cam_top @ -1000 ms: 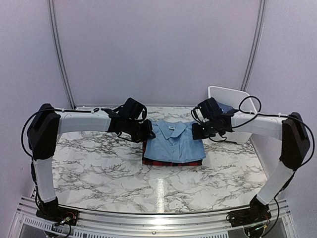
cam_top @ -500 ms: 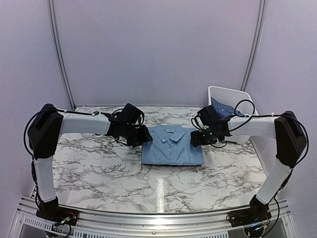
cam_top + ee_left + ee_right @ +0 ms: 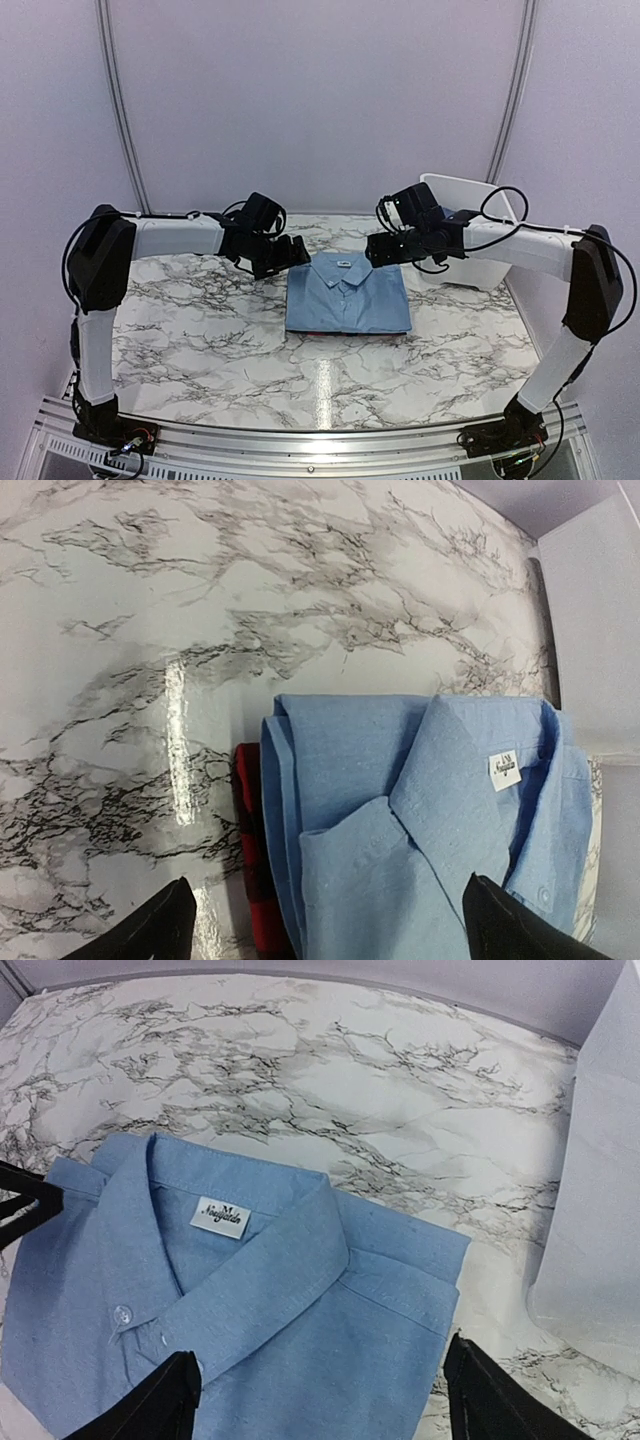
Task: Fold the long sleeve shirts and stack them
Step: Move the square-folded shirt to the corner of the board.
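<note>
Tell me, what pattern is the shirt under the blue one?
Red-and-black checks; the plaid shirt shows beside the light blue shirt, best in the left wrist view.

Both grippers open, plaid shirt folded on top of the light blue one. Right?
No. The light blue shirt lies on top; the plaid shirt is beneath it, its red edge showing in the left wrist view. The left gripper and right gripper are open.
</note>
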Tool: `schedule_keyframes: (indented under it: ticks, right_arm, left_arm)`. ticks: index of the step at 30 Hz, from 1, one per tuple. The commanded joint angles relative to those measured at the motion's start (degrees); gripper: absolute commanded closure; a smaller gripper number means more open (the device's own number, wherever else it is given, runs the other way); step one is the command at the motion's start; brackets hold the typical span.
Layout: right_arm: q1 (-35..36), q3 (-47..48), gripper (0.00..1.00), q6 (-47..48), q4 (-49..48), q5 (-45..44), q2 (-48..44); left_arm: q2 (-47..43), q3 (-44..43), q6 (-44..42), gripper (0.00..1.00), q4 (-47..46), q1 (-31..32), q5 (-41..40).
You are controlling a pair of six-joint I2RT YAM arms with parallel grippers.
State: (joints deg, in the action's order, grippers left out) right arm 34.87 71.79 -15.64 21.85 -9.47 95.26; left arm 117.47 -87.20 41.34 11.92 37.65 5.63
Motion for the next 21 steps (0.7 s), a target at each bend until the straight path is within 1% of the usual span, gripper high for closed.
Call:
schedule_keyframes:
  ticks: [1, 8, 15, 21]
  right_arm:
    - [0.19, 3.78, 0.19, 0.79, -1.39, 3.39, 0.54]
    - [0.11, 4.83, 0.17, 1.02, -2.13, 4.91, 1.13]
    - [0.13, 4.97, 0.16, 1.18, -2.42, 4.59, 0.51]
    - [0.13, 4.94, 0.16, 1.68, -2.13, 4.37, -0.39]
  left_arm:
    - [5.06, -3.80, -2.97, 0.04, 2.89, 0.41, 2.06]
    - [9.48, -7.83, -3.39, 0.03, 3.11, 1.24, 3.34]
    - [12.94, -11.00, -3.12, 0.03, 3.05, 3.71, 5.80]
    - [16.25, -15.57, -2.39, 0.04, 3.02, 6.83, 7.74]
